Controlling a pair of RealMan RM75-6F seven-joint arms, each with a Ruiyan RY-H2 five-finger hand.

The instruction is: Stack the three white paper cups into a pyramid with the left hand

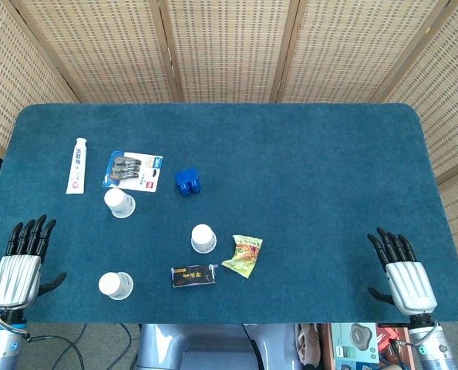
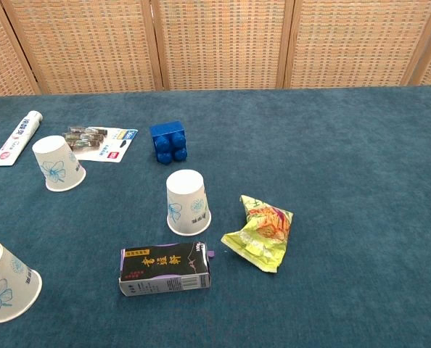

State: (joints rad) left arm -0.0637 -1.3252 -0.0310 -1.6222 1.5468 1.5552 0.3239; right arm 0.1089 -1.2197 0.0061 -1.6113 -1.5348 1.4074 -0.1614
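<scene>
1. My left hand (image 1: 19,266) hovers above the table's (image 1: 329,154) near edge, fingers spread, holding nothing; my right hand (image 1: 402,274) likewise.
2. Three paper cups stand upside down, apart: nearest cup (image 1: 115,284) just beside my left hand, middle cup (image 1: 203,237) beyond, far cup (image 1: 120,203) further back.
3. Black carton (image 1: 193,275) and snack packet (image 1: 243,255) flank the middle cup.

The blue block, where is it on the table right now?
The blue block sits left of centre on the table in the head view, just right of the battery pack and beyond the middle paper cup.

Three white paper cups (image 2: 189,202) (image 2: 57,163) (image 2: 5,283) stand upside down, well apart, unstacked.
</scene>
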